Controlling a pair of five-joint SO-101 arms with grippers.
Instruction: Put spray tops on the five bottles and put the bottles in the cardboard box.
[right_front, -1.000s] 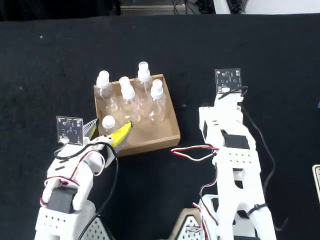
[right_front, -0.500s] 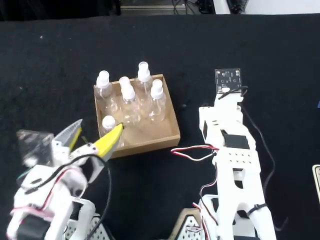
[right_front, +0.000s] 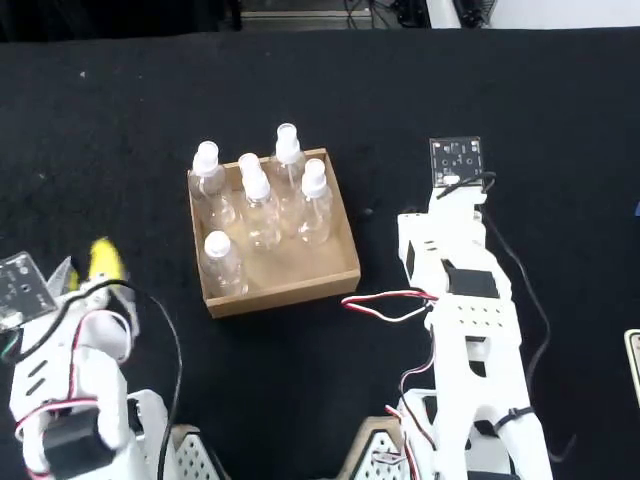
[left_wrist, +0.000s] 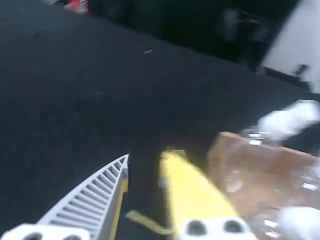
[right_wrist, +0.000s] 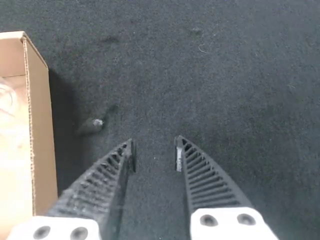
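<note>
The cardboard box (right_front: 348, 262) sits left of the table's middle. Inside it stand several clear bottles, each with a white spray top; one bottle (right_front: 220, 262) is alone at the front left corner and the others (right_front: 262, 200) cluster at the back. My left gripper (right_front: 82, 268) is left of the box, above the black cloth. It is open with nothing between its grey and yellow fingers (left_wrist: 147, 159), and the box corner (left_wrist: 250, 165) lies off to one side. My right gripper (right_wrist: 154, 150) is open and empty over the cloth, just right of the box wall (right_wrist: 30, 100).
The right arm (right_front: 455, 290) stands right of the box. A small speck (right_wrist: 95, 123) lies on the cloth by the box's right wall. A pale object (right_front: 632, 355) pokes in at the right edge. Black cloth runs all around the box.
My left gripper has pulled back out of the box's front left corner, going left and up. The front left bottle stays standing in the box. The right arm has not moved.
</note>
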